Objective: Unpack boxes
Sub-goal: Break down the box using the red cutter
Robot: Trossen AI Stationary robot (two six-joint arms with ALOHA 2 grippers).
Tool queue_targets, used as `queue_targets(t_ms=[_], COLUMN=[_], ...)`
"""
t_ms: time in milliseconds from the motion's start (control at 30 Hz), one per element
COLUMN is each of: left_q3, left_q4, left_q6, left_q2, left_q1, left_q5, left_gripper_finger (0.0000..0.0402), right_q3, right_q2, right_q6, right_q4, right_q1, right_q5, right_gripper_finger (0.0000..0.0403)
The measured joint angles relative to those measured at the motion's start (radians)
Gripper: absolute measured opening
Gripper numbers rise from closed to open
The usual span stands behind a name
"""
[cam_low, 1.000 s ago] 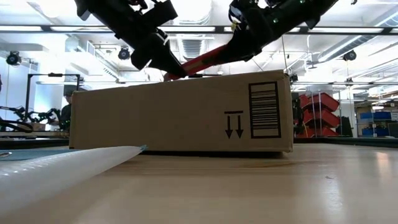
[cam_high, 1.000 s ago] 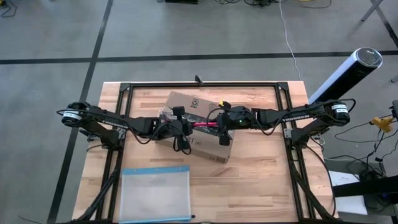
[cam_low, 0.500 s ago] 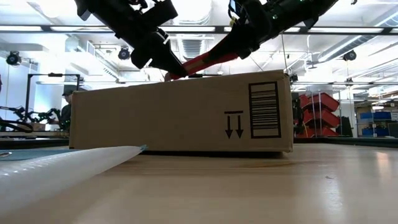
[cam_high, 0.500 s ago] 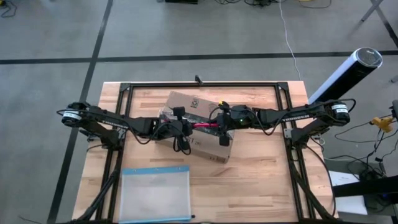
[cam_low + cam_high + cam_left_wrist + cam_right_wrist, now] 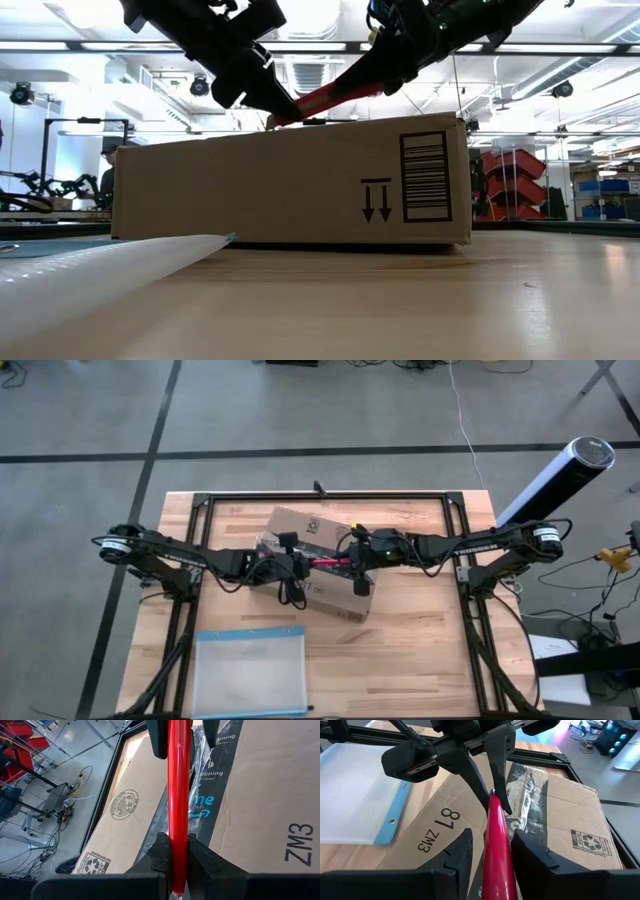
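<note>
Barely any change over last second: box (image 5: 318,560) mid-table, flaps taped. Left gripper (image 5: 297,564) clamps, right gripper (image 5: 356,556) stands open around red tool (image 5: 328,561) above tape seam (image 5: 532,795); handover unresolved, cutting not begun.

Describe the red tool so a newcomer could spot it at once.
Find the brown cardboard box in the middle of the wooden table. Above its taped top, the left gripper clamps one end of a slim rod and the right gripper stands open around the other. That red tool is the only bright red thing there, unlike the clear blue-edged pouch nearby.
</note>
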Motion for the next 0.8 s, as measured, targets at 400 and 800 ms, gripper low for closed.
queue_targets(t_ms=[400,800], left_q3=[0.000,-0.001], left_q4=[0.003,0.002], left_q6=[0.000,-0.011], left_q2=[0.000,0.000], left_q1=[0.000,0.000], left_q5=[-0.002,0.003], left_gripper_finger=[0.0015,0.0017], right_q3=[0.000,0.001], right_q2=[0.000,0.023], right_q6=[-0.004,-0.034], right_q4=[-0.001,0.000], right_q1=[0.000,0.000], right_q5=[-0.002,0.015], right_gripper_finger=[0.0118,0.0038])
